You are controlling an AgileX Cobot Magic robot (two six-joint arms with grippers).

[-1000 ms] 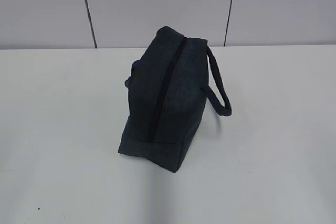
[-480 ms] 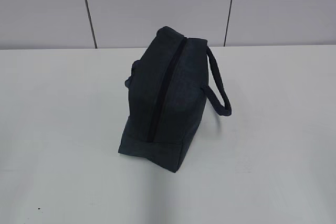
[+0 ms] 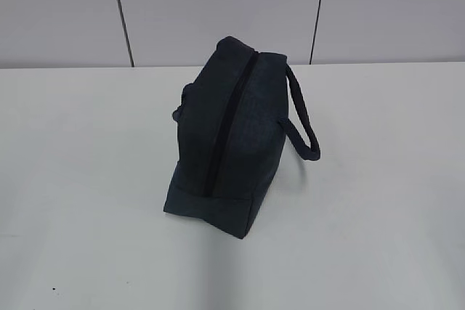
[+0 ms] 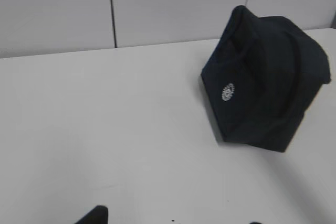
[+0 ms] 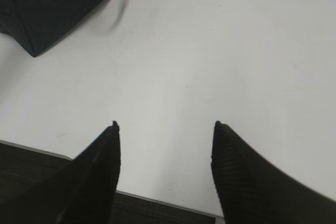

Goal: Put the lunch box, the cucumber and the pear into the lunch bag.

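— Where is the lunch bag [image 3: 229,139]?

— It stands upright at the middle of the white surface [image 3: 378,201], its black zipper [image 3: 231,117] closed along the ridge, one strap handle [image 3: 304,117] looping out toward three o'clock.

— And your fingers?

— My right fingers [image 5: 102,174] are spread apart over bare surface, the bag's corner at eleven o'clock, holding nothing. My left gripper [image 4: 173,220] shows only two dark tips at the bottom edge; it is apart too, empty.

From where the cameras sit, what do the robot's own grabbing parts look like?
Only fingertips show. The right end effector has two black, ribbed fingers tapering to points. Of the left end effector only two dark tips peek over the picture's bottom edge. No arms, cables or markings are visible.
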